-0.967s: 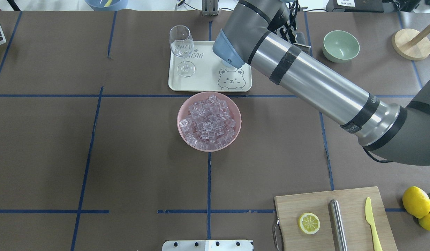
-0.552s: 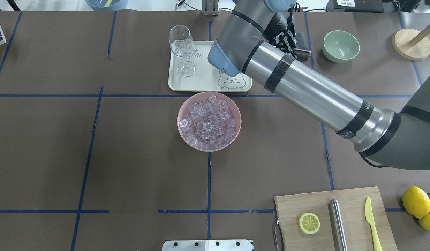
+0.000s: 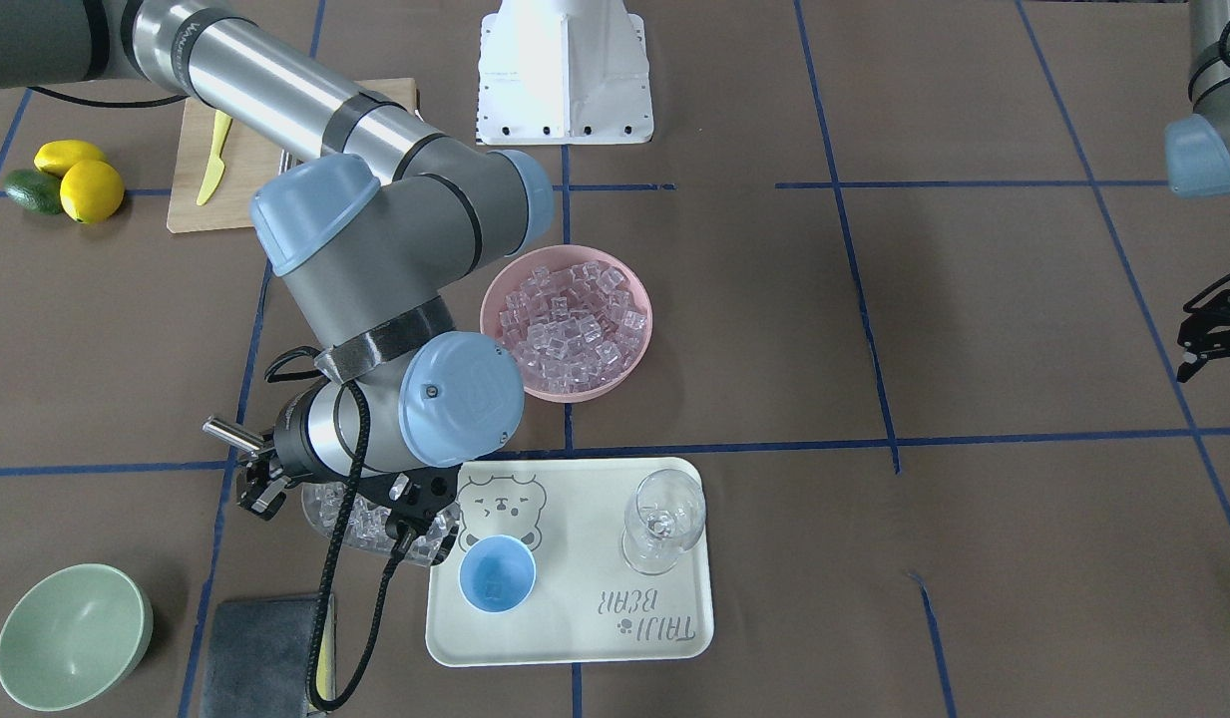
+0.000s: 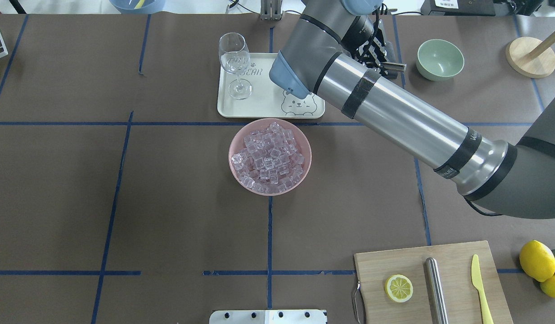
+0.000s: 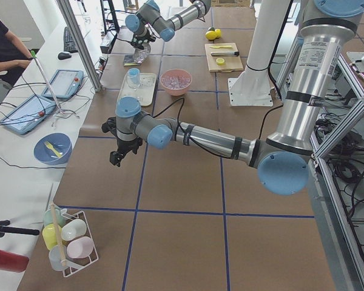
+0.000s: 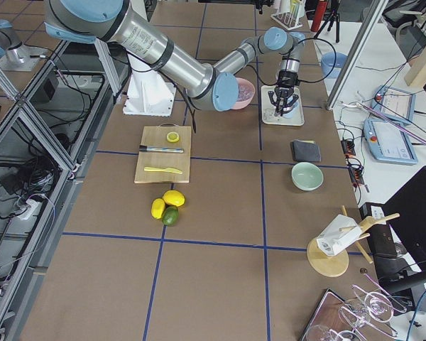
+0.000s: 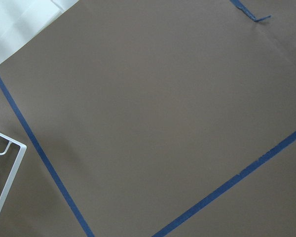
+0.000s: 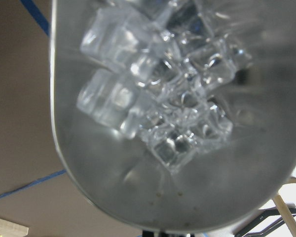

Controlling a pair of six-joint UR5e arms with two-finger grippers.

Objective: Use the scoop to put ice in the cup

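My right gripper (image 3: pixel 265 477) is shut on the thin handle of the steel scoop (image 3: pixel 365 519). It holds the scoop above the table just off the tray's edge, beside the light-blue cup (image 3: pixel 497 573). The scoop (image 8: pixel 177 197) carries several clear ice cubes (image 8: pixel 163 98). The cup stands empty on the cream tray (image 3: pixel 575 638). The overhead view shows the right gripper (image 4: pixel 374 51), but the arm hides the cup there. More ice (image 4: pixel 269 155) fills the pink bowl (image 4: pixel 230 156). My left gripper (image 3: pixel 1208 344) hangs far off over bare table with its fingers apart, holding nothing.
A wine glass (image 3: pixel 662 519) stands on the tray near the cup. A pale green bowl (image 3: pixel 71 633) and a grey pad (image 3: pixel 260 653) lie beyond the scoop. A cutting board (image 4: pixel 432 283) with a lemon slice, steel cylinder and knife sits near the robot.
My right arm has shifted left and toward the robot over the tray, so the cup is now hidden from overhead. The scoop handle's end has swung slightly right.
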